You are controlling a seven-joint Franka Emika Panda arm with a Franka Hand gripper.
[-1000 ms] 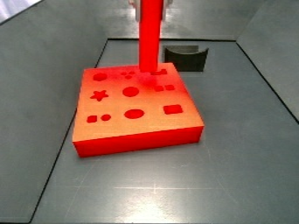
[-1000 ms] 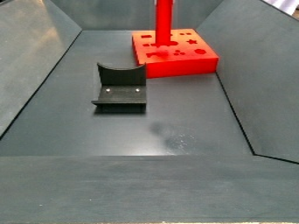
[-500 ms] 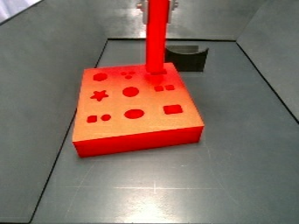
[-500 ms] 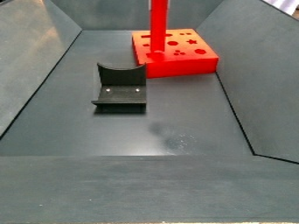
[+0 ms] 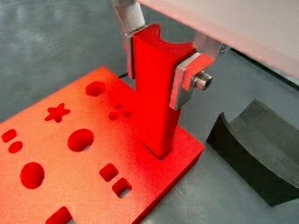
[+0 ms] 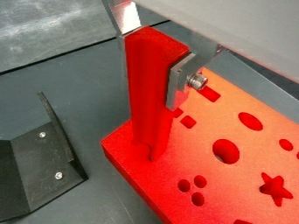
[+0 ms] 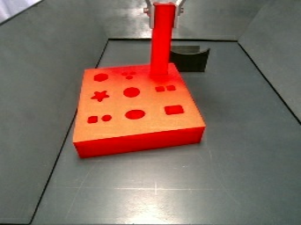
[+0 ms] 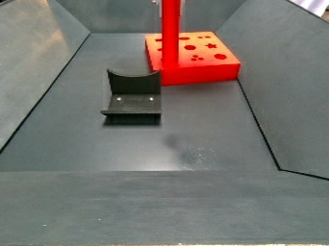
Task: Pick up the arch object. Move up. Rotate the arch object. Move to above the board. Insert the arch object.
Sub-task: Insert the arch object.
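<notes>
Floor [image 8: 193, 115] is showing as flat dark grey matte sheet in both side views. Sloped grey walls are boxing it in like a bin: left wall [image 8: 38, 58] and right wall [image 8: 290, 86] are leaning outward, and the back wall [image 7: 118, 18] is closing off the far end. A darker front ledge [image 8: 154, 207] is running across the bottom of the frame. A pale smudge [image 8: 193, 151] is sitting on the floor just below centre. Soft, diffuse light is falling from overhead, with the floor picking up a faint sheen. A bright strip [image 7: 10, 7] is peeking in at the upper left.
</notes>
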